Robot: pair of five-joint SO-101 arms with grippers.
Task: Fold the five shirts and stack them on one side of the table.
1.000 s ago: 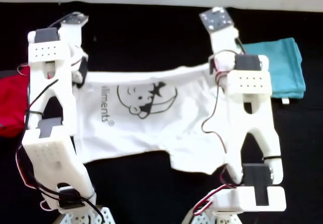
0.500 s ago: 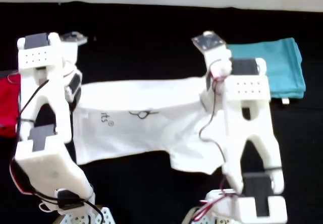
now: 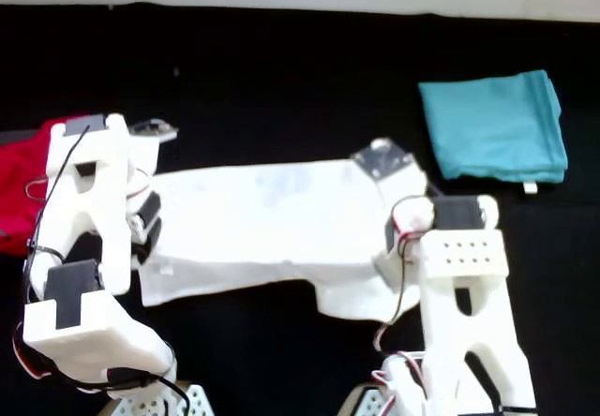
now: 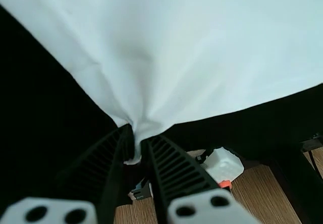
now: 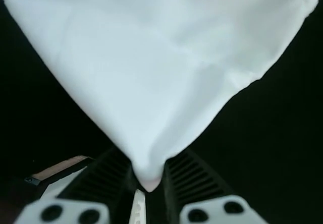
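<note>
While the left hand (image 4: 135,139) is clenched on one corner of the white shirt (image 3: 272,219), the right hand (image 5: 149,176) grasps another corner of the same shirt. In each wrist view the cloth is bunched to a point between the two ribbed fingers (image 4: 171,171) and fans out wide away from the fingertips.

Seen from the high view, the white shirt lies on the black tabletop (image 3: 281,69) as a long band that runs from one hand to the other. Its upper side is plain. A lower layer of the shirt sticks out from under the band, on the side toward the arm bases.

A folded teal shirt (image 3: 495,126) lies beyond the right hand, on its outer side, well apart from the white shirt. A red shirt (image 3: 23,186) lies on the outer side of the left hand, just beside the left arm, which partly hides it.
</note>
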